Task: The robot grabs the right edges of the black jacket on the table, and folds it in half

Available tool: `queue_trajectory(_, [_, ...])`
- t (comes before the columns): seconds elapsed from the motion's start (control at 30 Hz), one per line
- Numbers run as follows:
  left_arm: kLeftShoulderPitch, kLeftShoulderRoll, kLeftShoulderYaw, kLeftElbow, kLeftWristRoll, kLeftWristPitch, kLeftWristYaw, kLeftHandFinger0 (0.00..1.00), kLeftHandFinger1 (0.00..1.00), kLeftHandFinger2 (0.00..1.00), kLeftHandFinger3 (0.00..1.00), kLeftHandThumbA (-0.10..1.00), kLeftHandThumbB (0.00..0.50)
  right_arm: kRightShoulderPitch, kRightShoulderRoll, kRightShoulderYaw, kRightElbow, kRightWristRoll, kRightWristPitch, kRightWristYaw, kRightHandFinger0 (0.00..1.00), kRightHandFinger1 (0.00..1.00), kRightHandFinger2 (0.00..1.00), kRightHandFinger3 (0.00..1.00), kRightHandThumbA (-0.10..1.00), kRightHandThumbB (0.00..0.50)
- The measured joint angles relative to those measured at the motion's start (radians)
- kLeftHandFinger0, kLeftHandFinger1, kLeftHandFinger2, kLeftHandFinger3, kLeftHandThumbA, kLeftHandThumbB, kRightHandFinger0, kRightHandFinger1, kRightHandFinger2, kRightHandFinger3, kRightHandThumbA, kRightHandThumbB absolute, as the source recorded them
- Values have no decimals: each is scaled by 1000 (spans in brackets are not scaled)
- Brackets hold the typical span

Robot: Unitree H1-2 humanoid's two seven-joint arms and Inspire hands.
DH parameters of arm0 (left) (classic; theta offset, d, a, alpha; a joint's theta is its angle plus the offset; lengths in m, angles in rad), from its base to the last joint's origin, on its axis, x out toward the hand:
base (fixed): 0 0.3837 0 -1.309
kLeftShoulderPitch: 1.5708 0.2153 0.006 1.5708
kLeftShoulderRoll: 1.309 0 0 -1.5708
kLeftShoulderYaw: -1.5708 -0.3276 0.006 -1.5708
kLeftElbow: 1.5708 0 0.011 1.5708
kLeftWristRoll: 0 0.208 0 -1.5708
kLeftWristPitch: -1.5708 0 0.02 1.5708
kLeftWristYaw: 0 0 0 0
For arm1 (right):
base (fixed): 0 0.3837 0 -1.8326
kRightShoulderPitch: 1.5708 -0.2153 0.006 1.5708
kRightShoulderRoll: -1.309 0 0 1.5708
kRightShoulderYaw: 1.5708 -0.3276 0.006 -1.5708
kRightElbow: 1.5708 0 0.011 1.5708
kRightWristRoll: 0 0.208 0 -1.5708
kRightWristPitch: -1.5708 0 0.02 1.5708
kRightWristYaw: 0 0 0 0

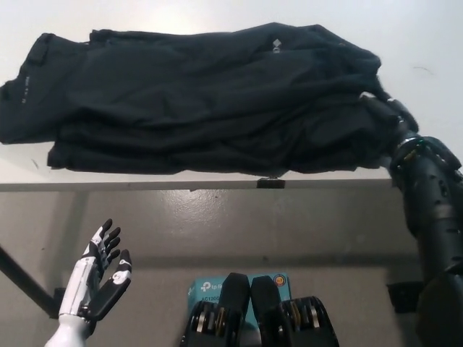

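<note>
Black cloth is filling the upper part of the frame: the jacket (202, 101) is lying spread and wrinkled across the white table (434, 43), from the upper left to the right side, with its lower edge just near the front edge of the table. A small white logo (275, 49) is showing near the top middle. The right hand (383, 108) is reaching in from the right side and is touching the right edge of the jacket; black against black, so I cannot tell if its fingers are closing on the cloth. The left hand (98, 278) is resting at the lower left, below the table, with fingers apart and holding nothing.
</note>
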Motion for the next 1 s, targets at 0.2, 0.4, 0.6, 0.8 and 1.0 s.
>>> queue_trajectory(0.2, [-9, 6, 0, 0, 0, 0, -2, 1000, 1000, 1000, 1000, 419, 92, 0, -52, -67, -1, 41, -7, 0, 0, 158, 652, 1000, -100, 87])
queue_trajectory(0.4, [-21, 7, -1, 0, 4, 1, -2, 1000, 1000, 1000, 1000, 420, 78, 0, -133, -71, 1, 54, -12, 8, 0, 164, 612, 1000, -100, 94])
queue_trajectory(0.6, [-30, 9, -4, 0, 5, 1, -2, 1000, 1000, 1000, 1000, 429, 75, 3, -180, -71, -2, 66, -12, 31, 0, 164, 617, 1000, -100, 77])
queue_trajectory(0.8, [-37, 10, -4, 1, 4, 1, -3, 1000, 1000, 1000, 1000, 415, 77, -1, -194, -47, -60, 71, -4, 47, 0, 153, 599, 907, -100, 110])
queue_trajectory(1.0, [-45, 12, -4, 1, 4, 1, -3, 1000, 1000, 1000, 1000, 403, 79, -57, -209, 36, -124, 68, 15, 65, 0, 196, 613, 680, -100, 164])
